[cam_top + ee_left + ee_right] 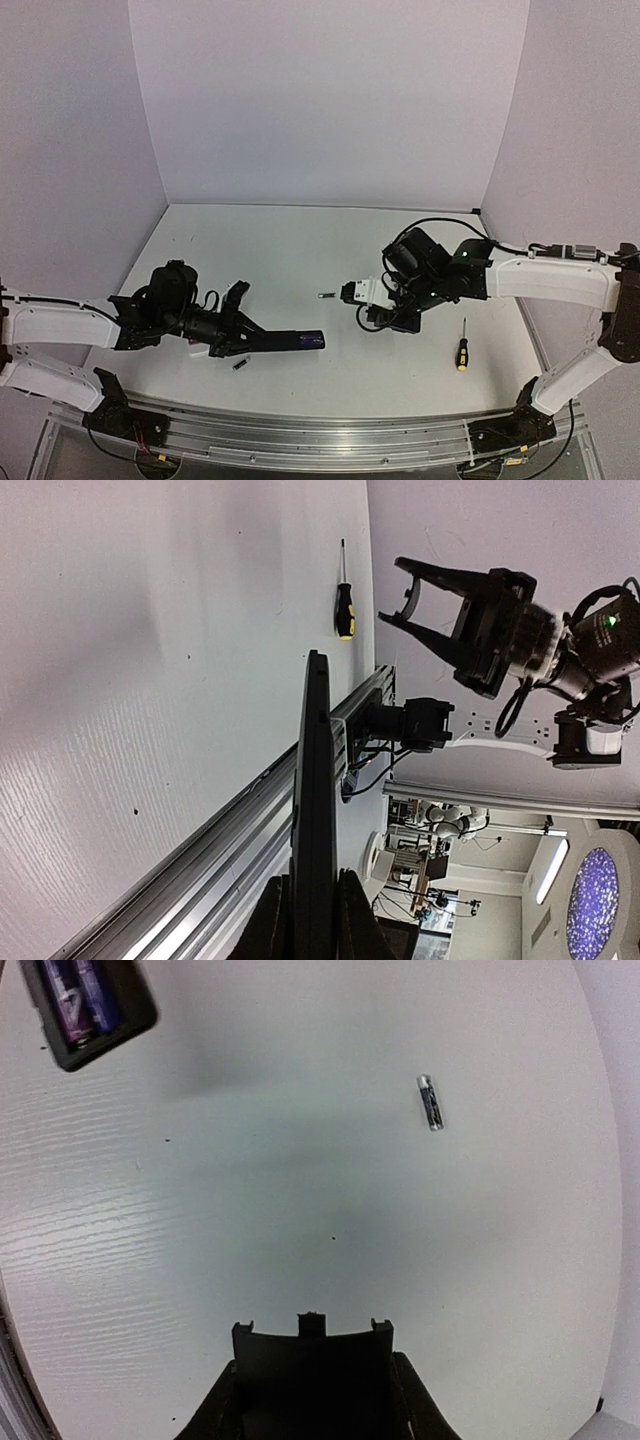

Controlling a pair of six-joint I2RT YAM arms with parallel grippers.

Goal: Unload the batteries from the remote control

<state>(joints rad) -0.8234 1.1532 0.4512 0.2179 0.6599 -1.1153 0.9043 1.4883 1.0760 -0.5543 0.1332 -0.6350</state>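
1. The left end effector [313,910] is pressed onto the remote control [275,341], which stands edge-on between its fingers [268,920] in the left wrist view
2. The remote control is held low over the counter [280,250] and juts out to the right of the end effector, with its open battery bay at the far end
3. Two purple batteries [78,995] lie side by side in that bay
4. The right end effector [312,1385] pinches a flat black cover [312,1350] with small tabs along its front edge
5. It hangs above the counter, apart from the remote control
6. One loose battery [325,295] lies on the counter between the two end effectors, just ahead of the right one
7. A second loose battery [238,365] lies on the counter just beside the near side of the left end effector
8. A yellow-and-black screwdriver [462,352] lies on the counter to the right, near the right arm, well apart from the remote control
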